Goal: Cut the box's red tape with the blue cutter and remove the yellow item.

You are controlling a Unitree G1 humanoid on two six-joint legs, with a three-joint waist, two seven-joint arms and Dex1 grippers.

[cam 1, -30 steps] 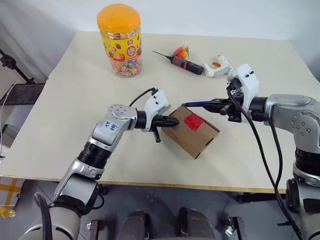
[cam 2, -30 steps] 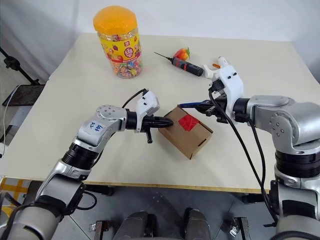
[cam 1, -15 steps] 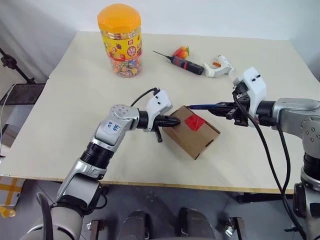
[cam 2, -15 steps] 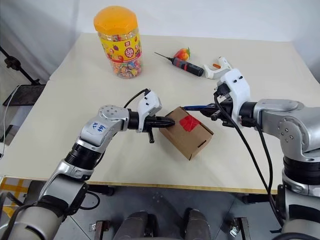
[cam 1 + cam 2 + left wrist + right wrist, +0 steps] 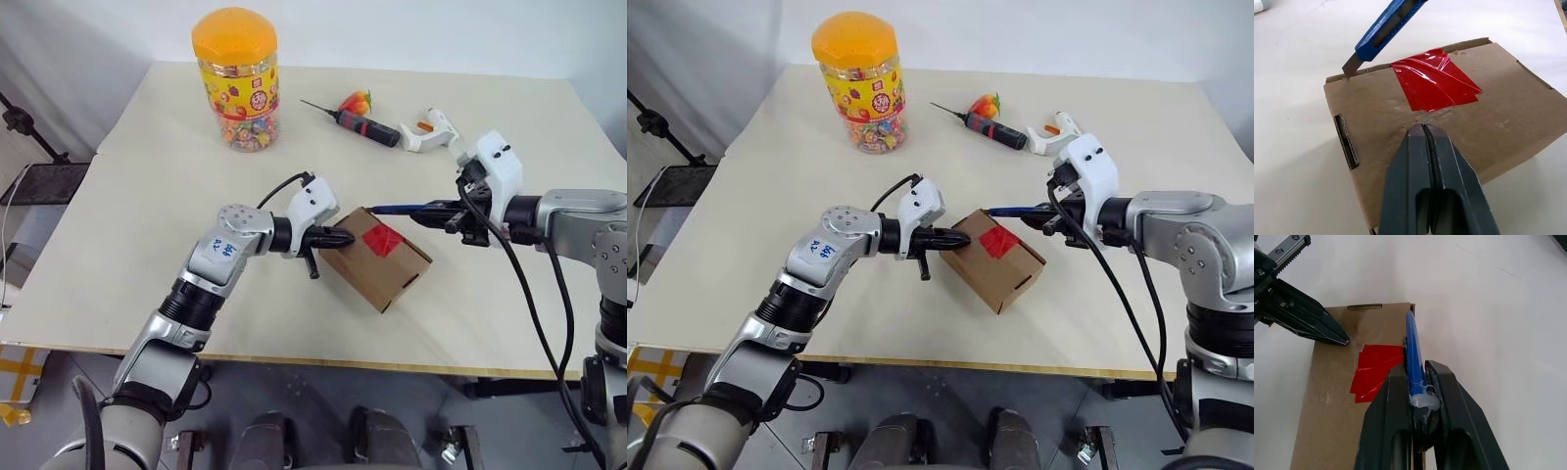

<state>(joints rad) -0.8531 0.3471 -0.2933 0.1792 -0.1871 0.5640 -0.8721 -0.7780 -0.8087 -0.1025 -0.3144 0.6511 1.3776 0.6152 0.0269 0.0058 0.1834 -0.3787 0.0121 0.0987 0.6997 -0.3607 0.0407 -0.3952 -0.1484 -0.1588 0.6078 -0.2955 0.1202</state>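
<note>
The brown cardboard box [image 5: 384, 266] lies askew at the middle of the table, flaps closed, with the red tape [image 5: 380, 238] across its top seam. My left gripper [image 5: 345, 237] is shut, and its tip [image 5: 1422, 128] presses on the box top just beside the red tape [image 5: 1435, 85]. My right gripper [image 5: 453, 211] is shut on the blue cutter [image 5: 397, 208], which points left. The cutter's blade [image 5: 1349, 65] touches the box's far top edge, short of the tape. The right wrist view shows the blue cutter [image 5: 1413, 345] lying along that edge of the box [image 5: 1327, 406]. The yellow item is hidden.
A tall candy jar with an orange lid [image 5: 235, 78] stands at the back left. A black-and-red needle tool [image 5: 361, 121], a small red-orange toy [image 5: 355, 100] and a white tool [image 5: 427, 129] lie at the back middle. The table's front edge [image 5: 294, 357] runs close below the box.
My right forearm has swung slightly outward to the right, and the cutter's tip stays at the box's edge. The left gripper and the box have not moved.
</note>
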